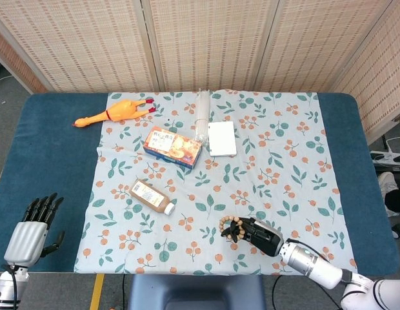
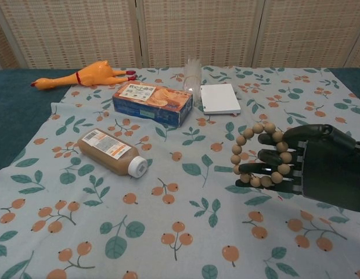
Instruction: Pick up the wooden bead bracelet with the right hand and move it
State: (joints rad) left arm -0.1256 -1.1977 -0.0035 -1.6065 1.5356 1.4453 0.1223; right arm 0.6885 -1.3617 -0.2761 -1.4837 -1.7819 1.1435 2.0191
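The wooden bead bracelet (image 2: 256, 154) is a loop of pale round beads, hung around the dark fingers of my right hand (image 2: 310, 167). That hand holds it a little above the floral cloth (image 2: 186, 226) near the table's front right. In the head view the bracelet (image 1: 228, 227) and my right hand (image 1: 258, 234) show small at the bottom centre. My left hand (image 1: 32, 232) hovers at the bottom left over the blue table, fingers apart and holding nothing.
A brown bottle (image 2: 112, 152) lies on its side left of centre. Behind it are a snack box (image 2: 153, 103), a white box (image 2: 219, 98), a clear tube (image 2: 193, 71) and a rubber chicken (image 2: 87, 75). Screens stand behind the table.
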